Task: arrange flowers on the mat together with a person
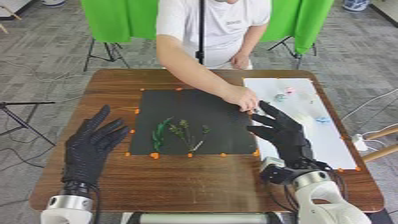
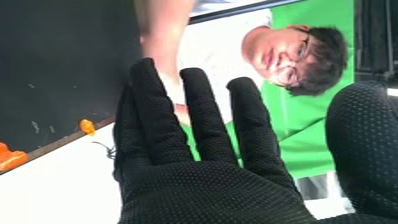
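A: The right robot hand [image 1: 286, 136], how does it stand?

B: Its fingers are straight and parted, with the thumb held well away from them. It is over the border between the black mat [image 1: 204, 103] and the white sheet [image 1: 330, 145].

A: Is anything pinched in it?

B: No, the thumb and fingers close on nothing.

A: And the left robot hand [image 1: 85, 152]?

B: It is over the table [image 1: 204, 182], left of the mat, with its fingers spread and pointing toward the far side.

A: Where are the plants?

B: On the near half of the mat. A long green leafy sprig [image 1: 160, 134] is on the left, and thinner green stems [image 1: 185, 135] are just beside it, their lower ends drawing together.

A: What is on the sheet?

B: A small pink flower [image 1: 290, 90] toward the far end, and a small blue flower [image 1: 322, 120] nearer, by the sheet's right side.

A: And the person?

B: The person stands across the table, one arm stretched over the mat. That arm's hand [image 1: 240, 97] is at the mat's far right part, fingers pointing down, near the right robot hand's fingertips. I can't tell whether it grips anything.

A: What about the orange bits?

B: Small orange pieces [image 1: 155, 156] sit along the mat's edges.
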Available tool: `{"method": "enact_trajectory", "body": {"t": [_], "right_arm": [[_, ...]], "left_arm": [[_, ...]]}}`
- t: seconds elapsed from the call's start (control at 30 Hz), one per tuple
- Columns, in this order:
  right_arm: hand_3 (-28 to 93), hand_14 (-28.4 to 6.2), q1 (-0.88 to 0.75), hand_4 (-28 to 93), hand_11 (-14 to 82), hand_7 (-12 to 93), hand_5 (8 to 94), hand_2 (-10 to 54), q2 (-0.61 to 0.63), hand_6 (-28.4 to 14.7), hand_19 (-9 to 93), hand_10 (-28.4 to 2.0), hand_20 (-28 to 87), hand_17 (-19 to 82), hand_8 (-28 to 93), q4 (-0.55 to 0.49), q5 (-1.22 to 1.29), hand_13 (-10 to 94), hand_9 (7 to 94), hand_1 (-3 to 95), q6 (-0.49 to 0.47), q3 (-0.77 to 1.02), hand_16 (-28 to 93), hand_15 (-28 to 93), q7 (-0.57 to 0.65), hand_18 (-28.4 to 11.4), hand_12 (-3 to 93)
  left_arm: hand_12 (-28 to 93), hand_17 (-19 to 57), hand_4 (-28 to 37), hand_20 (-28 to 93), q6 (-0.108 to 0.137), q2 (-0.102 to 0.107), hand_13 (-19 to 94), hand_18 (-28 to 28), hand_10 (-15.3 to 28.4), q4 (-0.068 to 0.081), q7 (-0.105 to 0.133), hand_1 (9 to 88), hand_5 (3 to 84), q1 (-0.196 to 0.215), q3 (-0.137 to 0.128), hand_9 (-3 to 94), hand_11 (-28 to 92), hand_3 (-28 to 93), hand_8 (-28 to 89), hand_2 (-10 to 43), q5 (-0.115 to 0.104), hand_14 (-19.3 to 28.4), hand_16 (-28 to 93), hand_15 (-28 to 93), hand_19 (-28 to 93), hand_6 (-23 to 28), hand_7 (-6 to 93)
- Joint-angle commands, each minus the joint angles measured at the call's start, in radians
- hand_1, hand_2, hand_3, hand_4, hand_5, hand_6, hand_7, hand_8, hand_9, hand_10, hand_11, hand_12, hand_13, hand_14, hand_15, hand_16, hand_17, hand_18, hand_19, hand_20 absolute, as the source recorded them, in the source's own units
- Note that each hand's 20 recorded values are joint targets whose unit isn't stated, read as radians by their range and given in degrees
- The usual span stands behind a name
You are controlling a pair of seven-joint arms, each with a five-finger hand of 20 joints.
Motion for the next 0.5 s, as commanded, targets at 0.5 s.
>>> {"method": "enact_trajectory", "body": {"t": [0.5], "right_arm": [[84,-21.4,0.008,-28,8.7,12,38.7,5.5,0.007,-1.6,43,-17.4,16,6,-13,0.016,-0.043,41,46.1,16.8,0.027,-0.027,18,22,-0.014,-20.0,11.7]], "left_arm": [[9,-5.0,-28.3,1,-0.020,-0.017,27,27.2,22.0,-0.001,0.003,16.1,32.3,0.013,-0.010,35.0,23,74,-8,13.3,-0.020,28.4,-10,48,64,9.1,6.6]]}}
